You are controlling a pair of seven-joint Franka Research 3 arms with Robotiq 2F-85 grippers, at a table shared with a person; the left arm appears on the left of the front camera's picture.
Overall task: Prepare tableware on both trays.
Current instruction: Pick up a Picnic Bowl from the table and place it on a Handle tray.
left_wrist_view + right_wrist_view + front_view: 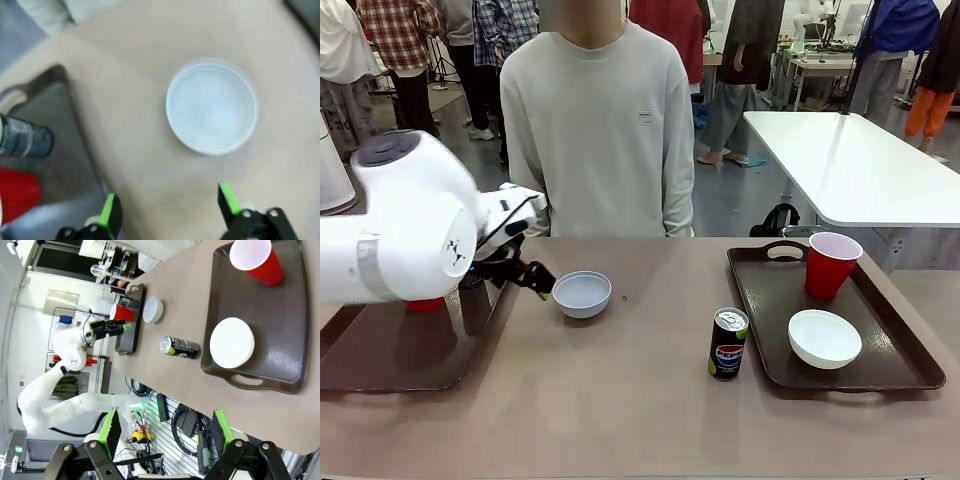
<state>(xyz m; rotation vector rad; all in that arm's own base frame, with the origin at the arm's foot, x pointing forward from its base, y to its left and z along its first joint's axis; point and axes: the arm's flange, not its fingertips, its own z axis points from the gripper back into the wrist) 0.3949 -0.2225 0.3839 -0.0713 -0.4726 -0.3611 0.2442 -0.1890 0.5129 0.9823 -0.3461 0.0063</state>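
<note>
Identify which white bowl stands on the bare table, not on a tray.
The bowl beside the left gripper stands on the table; the other bowl lies in the right tray, near a red cup.

Four kinds of thing on one table (620, 400), two of each.

Two trays, two bowls, two red cups and two cans: the first bowl (211, 112) sits on the bare table just ahead of the left jaws. Off to their side, the first tray (70, 150) carries the first red cup (17, 197) and the plain dark can (22, 137). Well ahead of the right jaws, the second tray (280, 320) holds the second bowl (231, 342) and the second red cup (255, 260). The Pepsi can (180, 346) is just beside that tray.
</note>
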